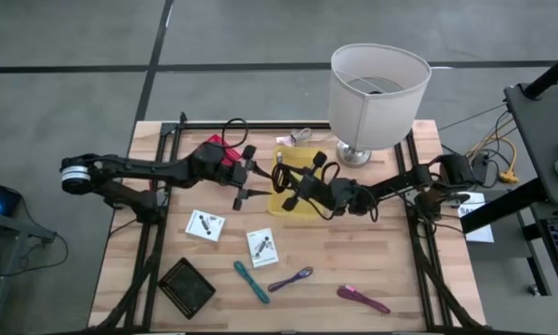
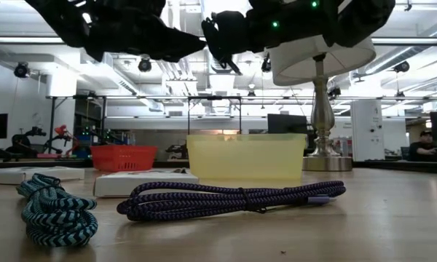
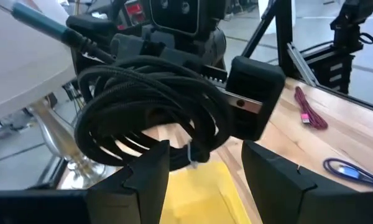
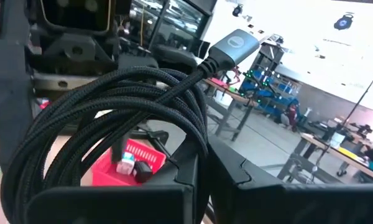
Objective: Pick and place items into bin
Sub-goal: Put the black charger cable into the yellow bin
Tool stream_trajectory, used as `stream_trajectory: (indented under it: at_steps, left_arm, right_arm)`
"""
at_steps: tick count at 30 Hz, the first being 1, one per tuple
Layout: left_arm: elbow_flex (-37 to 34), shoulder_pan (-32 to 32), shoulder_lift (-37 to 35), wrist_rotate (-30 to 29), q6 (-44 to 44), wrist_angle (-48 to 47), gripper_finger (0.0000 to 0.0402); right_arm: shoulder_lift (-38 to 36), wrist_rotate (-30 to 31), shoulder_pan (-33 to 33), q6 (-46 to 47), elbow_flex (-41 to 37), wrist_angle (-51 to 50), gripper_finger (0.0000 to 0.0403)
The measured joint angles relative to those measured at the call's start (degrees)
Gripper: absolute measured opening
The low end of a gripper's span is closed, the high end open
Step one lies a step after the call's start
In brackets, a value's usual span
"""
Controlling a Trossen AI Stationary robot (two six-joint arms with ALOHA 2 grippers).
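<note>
A coiled black braided cable [image 1: 291,175] hangs in the air over the yellow bin [image 1: 288,207], held by my right gripper [image 1: 304,191], which reaches in from the table's right. My left gripper [image 1: 252,182] faces it from the left, open, with its fingers on either side of the coil's lower edge [image 3: 181,144]. On the wood nearer the front lie two white cards [image 1: 205,225] [image 1: 262,245], a teal cable [image 1: 252,280], a purple cable [image 1: 291,278], a magenta one [image 1: 363,299] and a flat black square [image 1: 186,285]. My right gripper [image 4: 205,169] is shut on the black cable, pinching several strands on one side of the coil [image 4: 196,134] between its two fingers. The coil stands lifted clear above the bin, its grey plug end [image 4: 233,43] sticking up. My left gripper [image 3: 205,158]: I cannot tell whether it touches the coil.
The white-shaded lamp [image 1: 377,88] stands at the far right behind the bin. A small red basket [image 1: 225,154] sits under the left arm. In the low view the purple cable [image 2: 226,196] and teal cable [image 2: 51,211] lie in front of the bin [image 2: 245,156].
</note>
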Motion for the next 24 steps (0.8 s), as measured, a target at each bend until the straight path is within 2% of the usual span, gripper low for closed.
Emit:
stream_trajectory:
  at_steps: [13,19,24]
  left_arm:
    - [0.13,-0.02,6.45,0.04,-0.02,12.34,0.0185]
    - [-0.02,-0.04,6.79,-0.15,-0.06,12.47,0.0185]
    - [-0.17,-0.04,5.45,-0.26,-0.13,6.33,0.0185]
  right_arm:
    - [-0.02,0.07,-0.23,-1.76,0.63,0.02,0.0011]
    - [-0.02,0.53,-1.0,-4.87,0.63,-0.37,0.0011]
    - [-0.02,4.02,-1.29,-6.42,0.63,-3.05,0.0011]
